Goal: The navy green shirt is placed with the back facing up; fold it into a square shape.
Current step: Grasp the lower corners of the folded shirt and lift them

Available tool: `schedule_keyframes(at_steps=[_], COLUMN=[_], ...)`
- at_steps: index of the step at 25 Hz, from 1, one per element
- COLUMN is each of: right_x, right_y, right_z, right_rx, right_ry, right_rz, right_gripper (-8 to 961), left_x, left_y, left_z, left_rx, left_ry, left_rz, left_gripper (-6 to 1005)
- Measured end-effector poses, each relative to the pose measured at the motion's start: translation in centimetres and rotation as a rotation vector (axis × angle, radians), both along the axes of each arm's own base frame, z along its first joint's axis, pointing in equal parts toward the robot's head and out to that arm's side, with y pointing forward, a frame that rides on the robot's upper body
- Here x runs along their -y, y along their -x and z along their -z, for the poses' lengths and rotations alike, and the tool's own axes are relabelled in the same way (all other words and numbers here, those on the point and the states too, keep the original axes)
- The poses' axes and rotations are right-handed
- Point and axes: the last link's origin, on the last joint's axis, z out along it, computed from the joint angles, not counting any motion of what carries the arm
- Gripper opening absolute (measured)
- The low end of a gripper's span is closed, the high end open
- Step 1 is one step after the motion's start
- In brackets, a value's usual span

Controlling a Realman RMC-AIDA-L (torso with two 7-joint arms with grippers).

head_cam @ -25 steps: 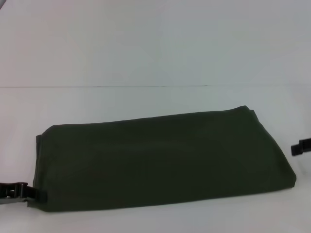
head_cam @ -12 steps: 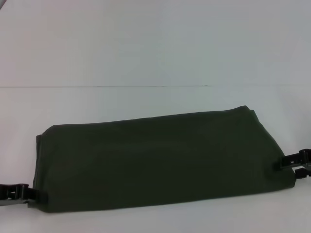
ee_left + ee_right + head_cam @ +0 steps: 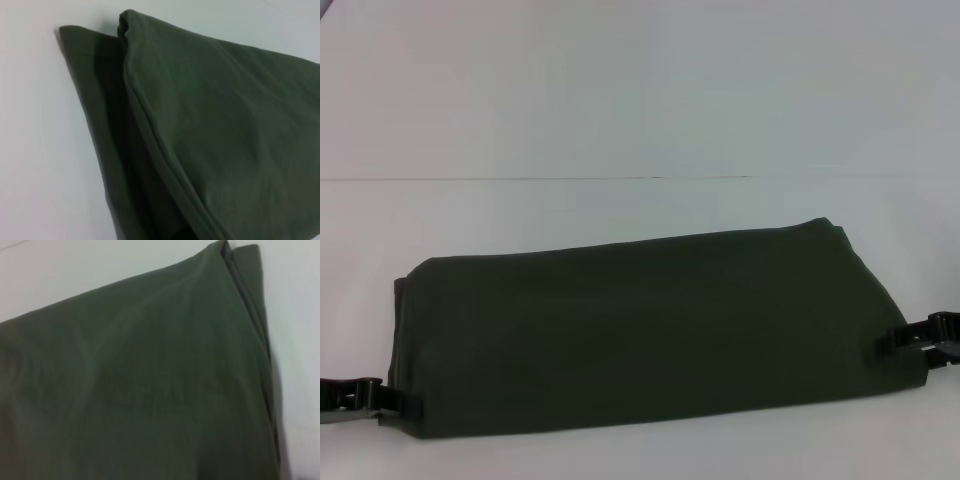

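Folded navy green shirt (image 3: 650, 335) between left gripper (image 3: 405, 403) and right gripper (image 3: 898, 343)

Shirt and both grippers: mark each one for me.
navy green shirt (image 3: 650, 335), head view, middle of the folded top layer.
left gripper (image 3: 392, 400), head view, tips at the shirt's near left corner.
right gripper (image 3: 900, 342), head view, tips at the shirt's right edge.

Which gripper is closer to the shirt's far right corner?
Right. The right gripper sits at the right end of the navy green shirt, below that far corner. The left gripper is at the opposite, near-left corner.
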Motion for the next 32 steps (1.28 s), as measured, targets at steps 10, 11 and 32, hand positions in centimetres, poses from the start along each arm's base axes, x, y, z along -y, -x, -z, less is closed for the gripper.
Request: schedule_keyframes(at_steps=[10,11,32], right_x=[-0.1,-0.1,0.2], right_y=[0.0,0.0,-0.2], right_z=[1.2,1.2,1.8], right_rx=[0.024,0.024,0.048], right_ry=[0.01,0.011,0.027], right_rz=[-0.014,-0.014,-0.02], right_gripper=[875,873,639], left_x=[-0.3,-0.3,-0.5], left_y=[-0.2,-0.2,-0.4], left_z=[0.0,0.0,-0.1], left_rx=[0.0,0.0,0.001], left_ry=[-0.004,-0.006,-0.012], left_rz=[0.005,0.006,0.009], left_gripper=[53,53,55])
